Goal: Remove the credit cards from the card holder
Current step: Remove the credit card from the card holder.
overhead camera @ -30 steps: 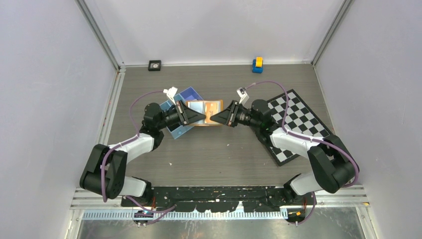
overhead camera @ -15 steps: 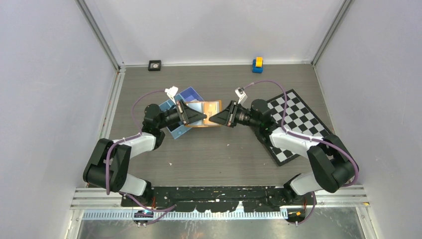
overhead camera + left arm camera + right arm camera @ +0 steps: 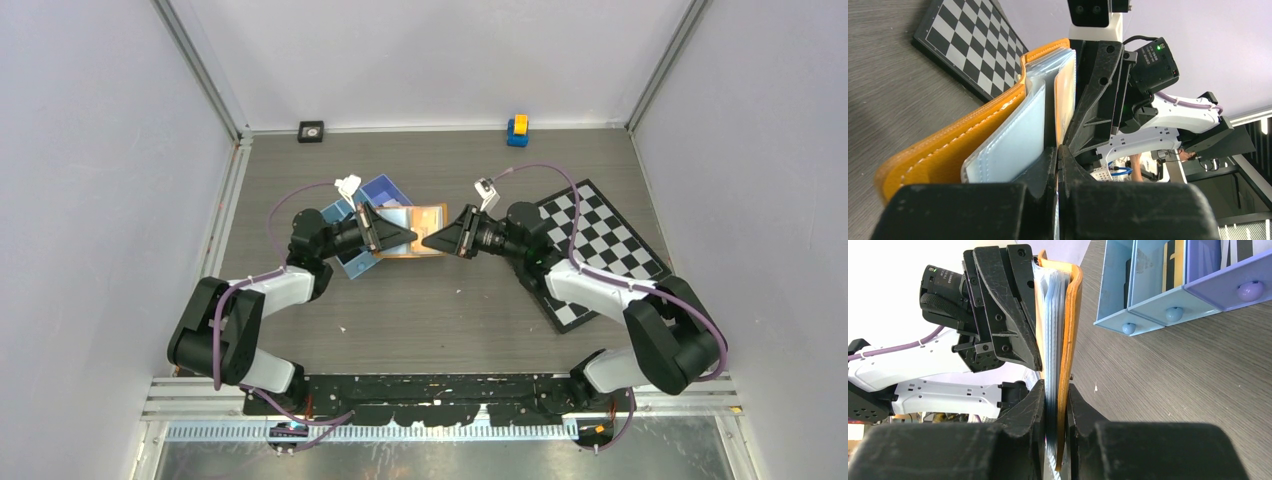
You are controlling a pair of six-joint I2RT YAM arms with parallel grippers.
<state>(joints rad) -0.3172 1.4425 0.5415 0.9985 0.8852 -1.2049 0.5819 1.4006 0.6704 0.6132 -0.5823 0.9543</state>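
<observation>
Orange card holder [image 3: 1072, 315], clamped in right gripper [image 3: 1056, 388]

Stitched leather-look card holder [image 3: 948, 145], glossy pale plastic sleeves [image 3: 1013, 145], scuffed matt black fingers [image 3: 1040, 172], wood-grain table [image 3: 888, 75].

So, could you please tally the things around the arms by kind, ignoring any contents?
Orange leather-look folding card holder: 1
Blue plastic compartment tray: 1
Black-and-white checkered board: 1
Small black square object: 1
Small blue-and-yellow block: 1
Total: 5
</observation>
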